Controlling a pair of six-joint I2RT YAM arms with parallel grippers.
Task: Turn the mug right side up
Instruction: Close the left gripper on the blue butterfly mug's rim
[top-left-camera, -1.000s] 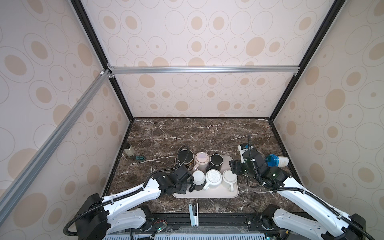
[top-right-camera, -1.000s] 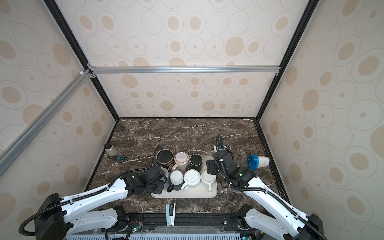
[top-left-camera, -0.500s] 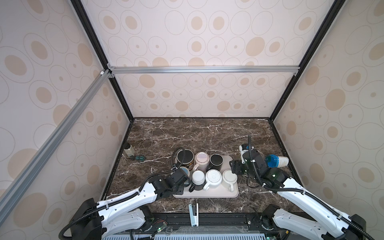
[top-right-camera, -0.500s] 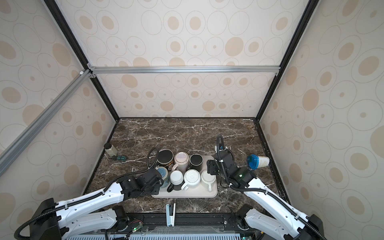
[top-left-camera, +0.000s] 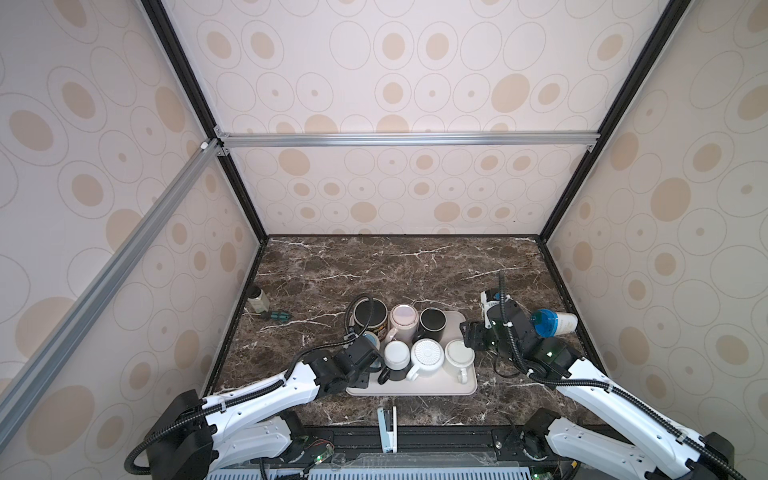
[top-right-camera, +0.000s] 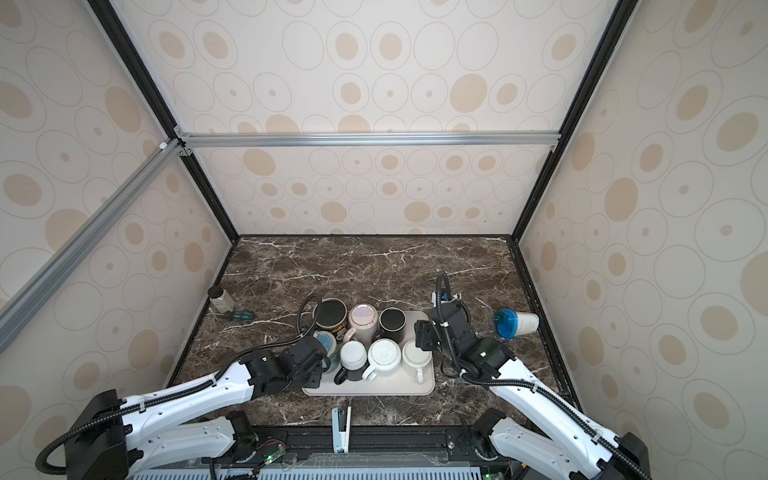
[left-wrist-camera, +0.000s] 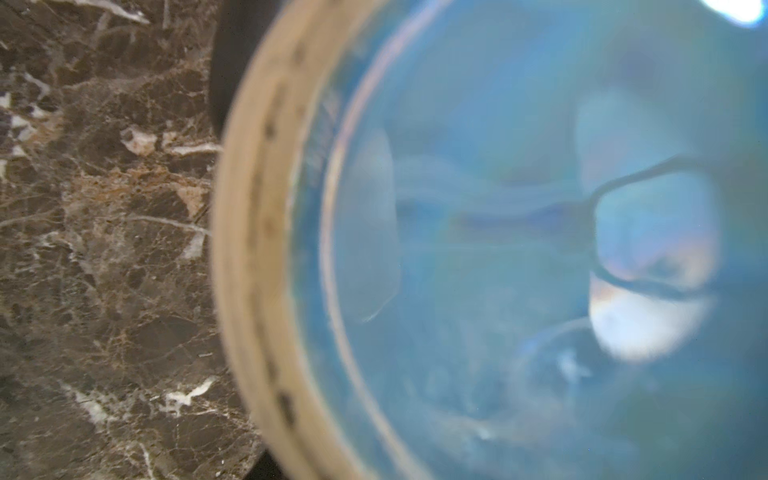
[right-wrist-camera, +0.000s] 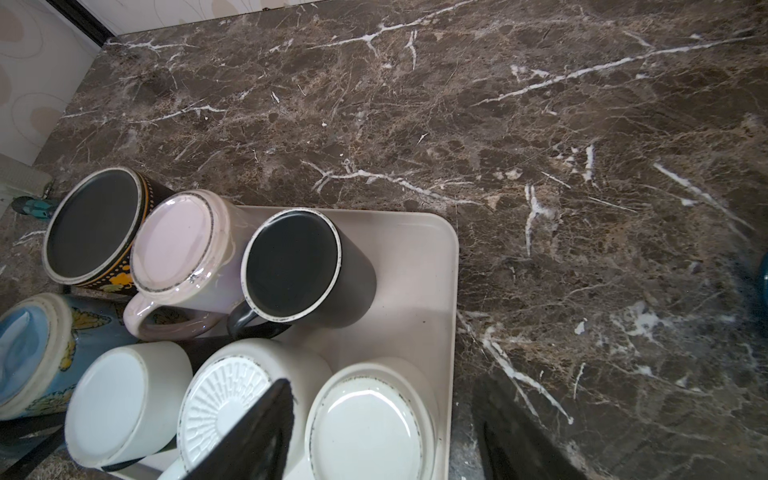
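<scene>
Blue mug (right-wrist-camera: 29, 353) sits bottom-up at the tray's (right-wrist-camera: 415, 266) left edge under the left gripper (top-left-camera: 368, 357), its grip unclear; right gripper (right-wrist-camera: 380, 386) hangs spread.

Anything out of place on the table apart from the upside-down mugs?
Yes. A blue-lidded cup lies on its side by the right wall, clear of the tray. A screwdriver and small bottle sit loose by the left wall. No spill or breakage visible.

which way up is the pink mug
Upside down. In the right wrist view the pink mug shows its flat closed base with a worn foot ring facing up; no open mouth shows.
</scene>
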